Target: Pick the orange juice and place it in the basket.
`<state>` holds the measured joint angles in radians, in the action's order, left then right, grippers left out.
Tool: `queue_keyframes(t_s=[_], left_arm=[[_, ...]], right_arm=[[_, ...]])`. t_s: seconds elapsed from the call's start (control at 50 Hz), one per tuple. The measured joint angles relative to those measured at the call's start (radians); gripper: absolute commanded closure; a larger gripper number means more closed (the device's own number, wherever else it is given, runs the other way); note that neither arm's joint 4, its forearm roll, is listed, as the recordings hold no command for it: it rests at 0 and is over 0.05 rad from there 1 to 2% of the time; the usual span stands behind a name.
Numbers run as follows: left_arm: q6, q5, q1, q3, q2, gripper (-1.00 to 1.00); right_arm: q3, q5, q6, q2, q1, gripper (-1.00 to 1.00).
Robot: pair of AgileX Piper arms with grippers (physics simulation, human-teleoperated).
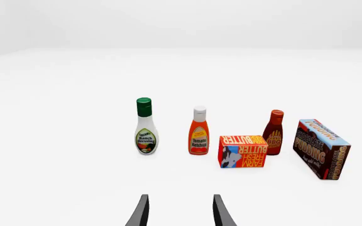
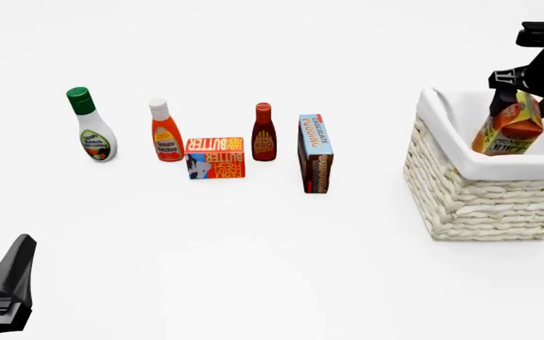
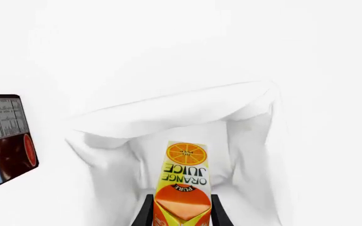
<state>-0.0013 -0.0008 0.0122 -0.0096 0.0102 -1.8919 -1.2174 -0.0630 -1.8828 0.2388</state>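
The orange juice (image 2: 506, 127) is an orange and yellow carton, tilted, with its lower end sunk behind the white liner rim of the wicker basket (image 2: 480, 205) at the right. My right gripper (image 2: 527, 95) is shut on the carton's upper part. In the right wrist view the orange juice (image 3: 184, 179) hangs between the black fingers of my right gripper (image 3: 181, 214), over the basket's white liner (image 3: 168, 113). My left gripper (image 2: 17, 251) stays low at the near left, open and empty. The left wrist view shows my left gripper (image 1: 181, 212) with its fingers spread apart.
A row stands left of the basket: ranch dressing bottle (image 2: 91, 127), tomato ketchup bottle (image 2: 165, 131), flat butter box (image 2: 215, 157), dark BBQ sauce bottle (image 2: 263, 133) and an upright chocolate pudding box (image 2: 316, 152). The pudding box (image 3: 5, 141) also shows in the right wrist view.
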Motion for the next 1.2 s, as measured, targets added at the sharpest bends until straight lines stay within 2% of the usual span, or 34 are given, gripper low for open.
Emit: queue_keyframes(t_s=[0.52, 0.54, 1.2], left_arm=[[0.000, 0.000, 0.000, 0.000, 0.000, -1.00], [0.000, 0.000, 0.000, 0.000, 0.000, -1.00], [0.000, 0.000, 0.000, 0.000, 0.000, -1.00]], right_arm=[[-0.001, 0.000, 0.012, -0.036, -0.001, 1.00], [-0.001, 0.000, 0.011, -0.037, -0.001, -1.00], [0.003, 0.001, 0.004, -0.018, 0.019, -1.00]])
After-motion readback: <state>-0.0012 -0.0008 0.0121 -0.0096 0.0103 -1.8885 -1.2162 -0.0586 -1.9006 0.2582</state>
